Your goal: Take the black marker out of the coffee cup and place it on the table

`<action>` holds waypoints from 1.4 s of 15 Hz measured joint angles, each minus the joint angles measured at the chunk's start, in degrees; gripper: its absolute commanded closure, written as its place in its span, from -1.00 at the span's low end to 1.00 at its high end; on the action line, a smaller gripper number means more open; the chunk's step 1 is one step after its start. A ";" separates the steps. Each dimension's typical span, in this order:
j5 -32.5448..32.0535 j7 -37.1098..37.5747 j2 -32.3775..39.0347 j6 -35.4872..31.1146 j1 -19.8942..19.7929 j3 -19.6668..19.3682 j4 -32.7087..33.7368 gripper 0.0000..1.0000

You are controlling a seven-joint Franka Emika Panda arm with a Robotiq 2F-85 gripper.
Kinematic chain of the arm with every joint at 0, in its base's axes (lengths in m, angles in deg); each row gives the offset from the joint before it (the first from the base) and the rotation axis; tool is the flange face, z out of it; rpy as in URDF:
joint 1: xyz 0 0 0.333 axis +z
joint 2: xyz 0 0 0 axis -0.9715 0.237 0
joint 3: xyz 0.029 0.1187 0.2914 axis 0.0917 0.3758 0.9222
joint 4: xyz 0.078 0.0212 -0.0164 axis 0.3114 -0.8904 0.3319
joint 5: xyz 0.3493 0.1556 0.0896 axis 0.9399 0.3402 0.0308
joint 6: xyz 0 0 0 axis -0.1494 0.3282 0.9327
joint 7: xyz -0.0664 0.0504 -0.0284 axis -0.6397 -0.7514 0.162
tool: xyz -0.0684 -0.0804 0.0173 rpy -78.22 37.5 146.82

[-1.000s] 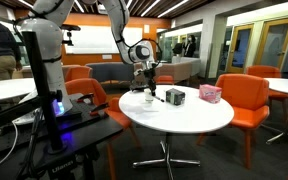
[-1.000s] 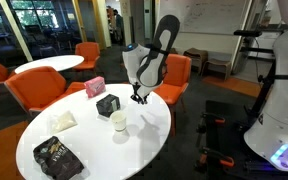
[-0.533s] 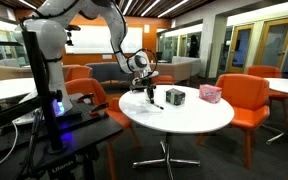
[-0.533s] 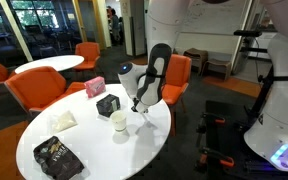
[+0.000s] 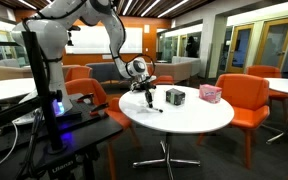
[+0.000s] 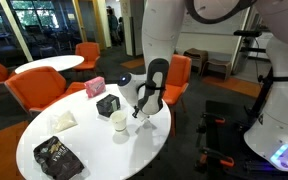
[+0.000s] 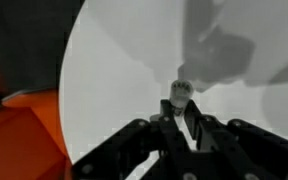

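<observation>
The white coffee cup stands upright on the round white table, near its edge; it also shows in an exterior view. My gripper is low over the tabletop just beside the cup, in both exterior views. It is shut on the black marker, whose pale end sticks out between the fingers in the wrist view, pointing down at the table. My gripper is close to the surface. I cannot tell if the marker touches the table.
A dark grey box and a pink box sit behind the cup. A dark snack bag and a pale packet lie nearer the front. Orange chairs ring the table.
The arm has swung down and tilted. My gripper with the marker has dropped from higher up beside the cup to just over the tabletop.
</observation>
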 measured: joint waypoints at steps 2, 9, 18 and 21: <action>0.44 -0.09 0.28 0.01 0.13 0.24 0.27 0.90; 6.61 -4.98 0.84 1.30 -5.07 4.84 1.31 -0.06; 12.70 -14.80 -2.82 2.32 -9.96 8.53 2.26 -1.00; 14.68 -23.47 -9.96 7.62 -14.70 12.40 1.00 -1.00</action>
